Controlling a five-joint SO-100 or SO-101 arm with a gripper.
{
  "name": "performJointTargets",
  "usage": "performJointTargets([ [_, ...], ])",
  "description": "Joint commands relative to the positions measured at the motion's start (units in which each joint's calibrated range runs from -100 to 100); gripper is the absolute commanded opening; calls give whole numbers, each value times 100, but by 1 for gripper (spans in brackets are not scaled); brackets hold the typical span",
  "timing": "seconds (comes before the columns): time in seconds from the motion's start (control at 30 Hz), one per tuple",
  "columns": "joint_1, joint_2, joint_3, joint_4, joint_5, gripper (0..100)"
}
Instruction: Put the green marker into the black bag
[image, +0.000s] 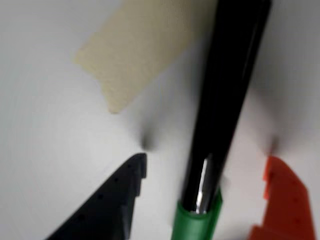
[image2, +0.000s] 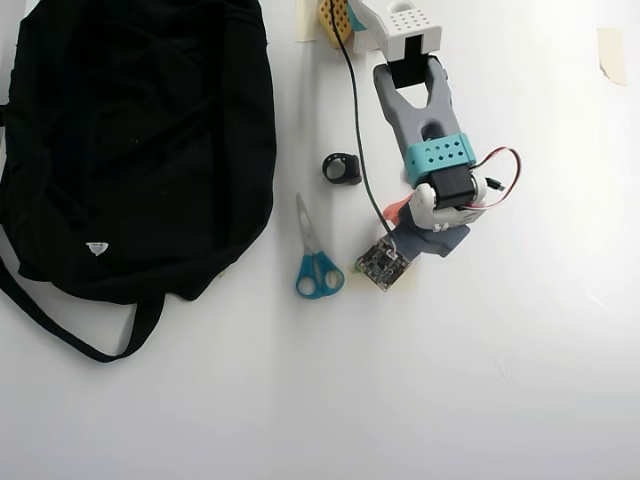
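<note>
The green marker (image: 225, 100), black-barrelled with a green cap at the bottom of the wrist view, lies on the white table. My gripper (image: 206, 161) is open and straddles it, with the black finger (image: 115, 200) to its left and the orange finger (image: 282, 200) to its right. Neither finger touches it. In the overhead view the gripper (image2: 400, 240) points down at the table and hides the marker, except for a small green spot (image2: 358, 267). The black bag (image2: 130, 150) lies at the left, well apart from the gripper.
Blue-handled scissors (image2: 318, 262) lie just left of the gripper. A small black object (image2: 341, 168) sits above them. A beige tape strip (image: 135, 55) is stuck to the table beside the marker. Another tape piece (image2: 612, 52) is at the top right.
</note>
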Motion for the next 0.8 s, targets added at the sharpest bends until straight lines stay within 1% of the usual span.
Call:
performJointTargets([
  [0.0, 30, -65, -243, 23, -19, 30],
  [0.77, 172, -7, -180, -20, 112, 30],
])
